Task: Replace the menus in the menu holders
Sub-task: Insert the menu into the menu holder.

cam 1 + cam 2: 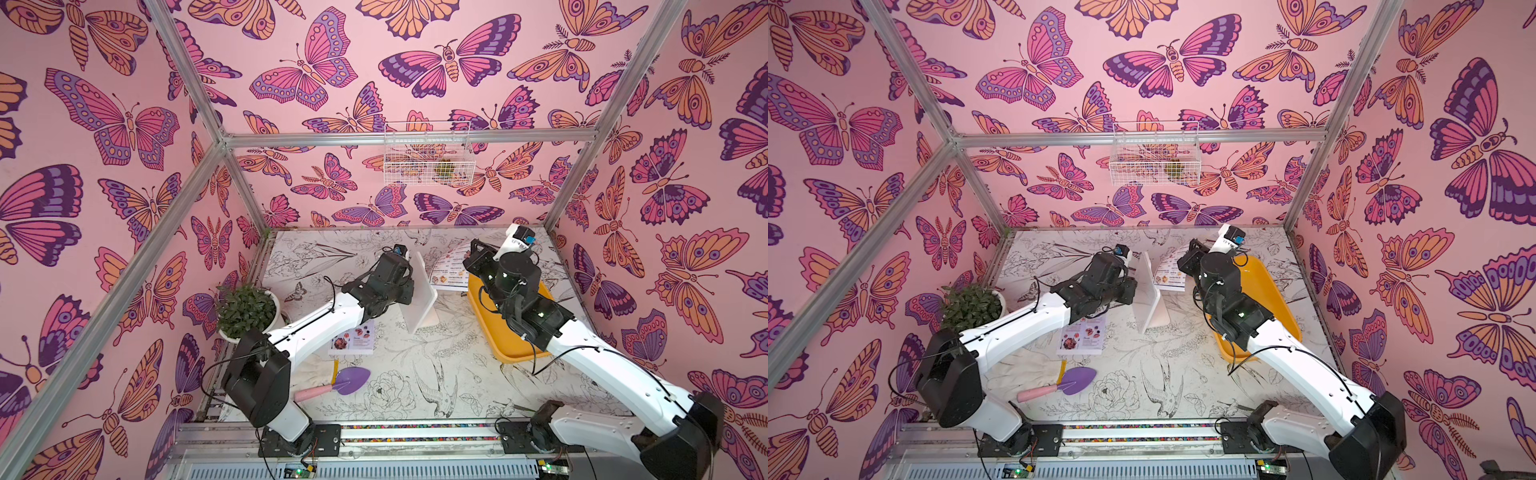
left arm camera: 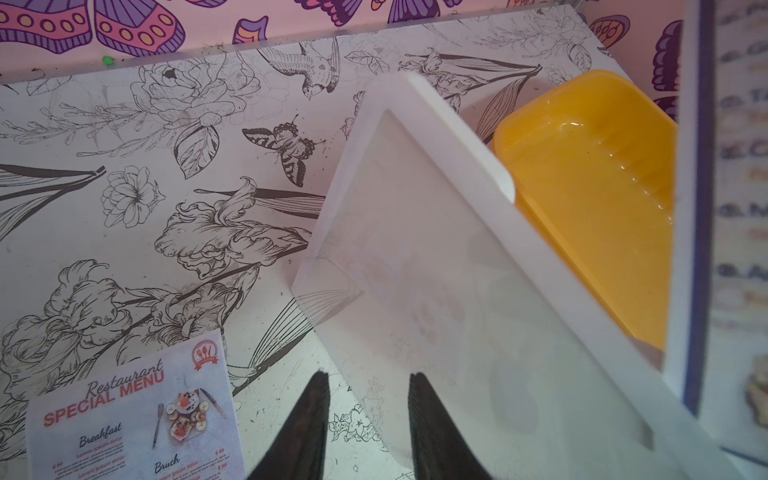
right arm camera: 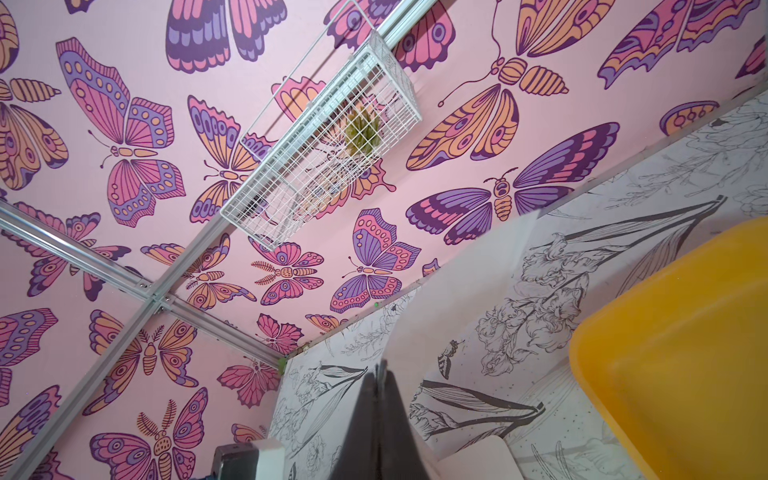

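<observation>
The menu holder [image 1: 422, 291] [image 1: 1148, 291] is a white, partly clear panel that stands upright mid-table. My left gripper [image 1: 409, 272] is at its upper edge. In the left wrist view its jaws [image 2: 368, 376] stand apart, with the holder's [image 2: 436, 270] clear panel beyond the right finger. The "SPECIAL MENU" sheet [image 1: 353, 338] [image 2: 137, 415] lies flat under the left arm. My right gripper [image 1: 469, 257] [image 3: 380, 365] is shut on the white menu [image 1: 451, 270] [image 1: 1169, 274], which hangs curved just beyond the holder with its blank back [image 3: 469, 291] toward the wrist camera.
A yellow tray [image 1: 511, 336] [image 2: 590, 187] lies under the right arm, to the right of the holder. A potted plant [image 1: 245, 309] stands at the left wall. A purple trowel [image 1: 349, 380] and a glove [image 1: 1017, 374] lie near the front. A wire basket [image 1: 428, 153] hangs on the back wall.
</observation>
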You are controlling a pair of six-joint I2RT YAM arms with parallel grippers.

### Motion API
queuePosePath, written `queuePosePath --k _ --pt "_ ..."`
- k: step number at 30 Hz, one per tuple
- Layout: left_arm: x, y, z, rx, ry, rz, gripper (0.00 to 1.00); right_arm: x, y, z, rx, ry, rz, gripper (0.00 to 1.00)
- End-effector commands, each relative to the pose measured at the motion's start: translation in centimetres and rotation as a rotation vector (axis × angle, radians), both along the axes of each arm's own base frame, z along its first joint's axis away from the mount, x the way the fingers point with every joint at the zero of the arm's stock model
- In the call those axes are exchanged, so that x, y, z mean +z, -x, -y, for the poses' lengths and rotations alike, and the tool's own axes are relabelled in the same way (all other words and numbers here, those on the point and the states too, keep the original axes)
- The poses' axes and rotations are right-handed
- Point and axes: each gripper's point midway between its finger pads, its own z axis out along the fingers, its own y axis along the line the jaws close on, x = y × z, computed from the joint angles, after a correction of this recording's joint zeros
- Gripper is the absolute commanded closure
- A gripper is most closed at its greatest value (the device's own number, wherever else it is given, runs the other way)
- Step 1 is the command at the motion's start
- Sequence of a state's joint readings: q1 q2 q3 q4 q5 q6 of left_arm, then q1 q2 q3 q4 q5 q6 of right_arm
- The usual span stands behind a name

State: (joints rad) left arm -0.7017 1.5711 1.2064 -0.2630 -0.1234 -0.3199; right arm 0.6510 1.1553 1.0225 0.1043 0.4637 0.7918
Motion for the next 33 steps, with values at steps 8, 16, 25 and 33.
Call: queuePosePath --k 8,16,25,33 --pt "-0.9 1.3 0.8 -0.029 0.024 -0.071 0.65 1.0 -0.5 -3.1 0.125 0.072 0.098 1.00" --pt "-1.6 1.7 0.6 -0.023 0.023 -0.089 0.65 1.5 -1.2 -4.3 0.154 0.093 0.160 1.00" --pt "-2.4 2.2 0.6 -0.026 0.030 -0.120 0.65 1.3 -1.7 -5.3 0.182 0.134 0.200 1.00" --pt "-2.8 2.3 0.7 -0.028 0.031 -0.133 0.65 0.8 -2.3 -6.1 0.194 0.143 0.238 1.00"
